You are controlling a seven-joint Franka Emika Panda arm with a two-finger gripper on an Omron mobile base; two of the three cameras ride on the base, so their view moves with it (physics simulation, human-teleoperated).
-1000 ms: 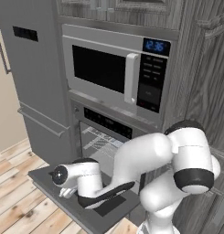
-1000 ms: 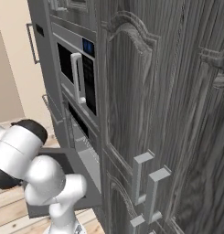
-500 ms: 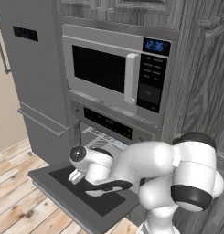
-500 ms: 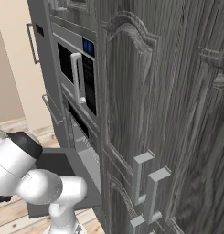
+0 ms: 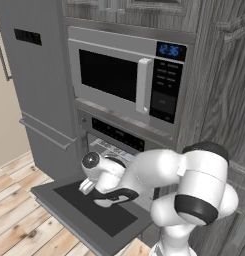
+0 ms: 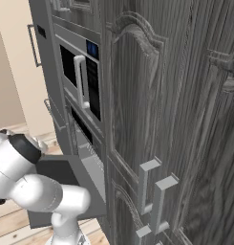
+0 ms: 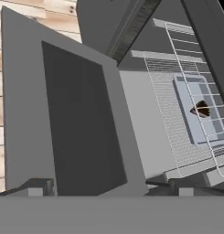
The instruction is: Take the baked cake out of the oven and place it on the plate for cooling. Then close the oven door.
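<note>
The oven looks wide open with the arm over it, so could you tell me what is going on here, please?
The oven door is folded down flat, and the white arm is bent low over it with its gripper open and empty above the dark glass. In the hand view, the oven cavity shows a wire rack carrying a pale tray with a small dark cake on it. Nothing has been taken out yet, and the door is not yet closed.

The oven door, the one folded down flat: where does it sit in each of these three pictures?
Left base view: the oven door lies open at lower left, under the arm.
Right base view: lower left, behind the arm.
Hand view: left half, its dark window facing up.
Shared landmark: the oven's wire rack, at the door's hinge edge.
</note>
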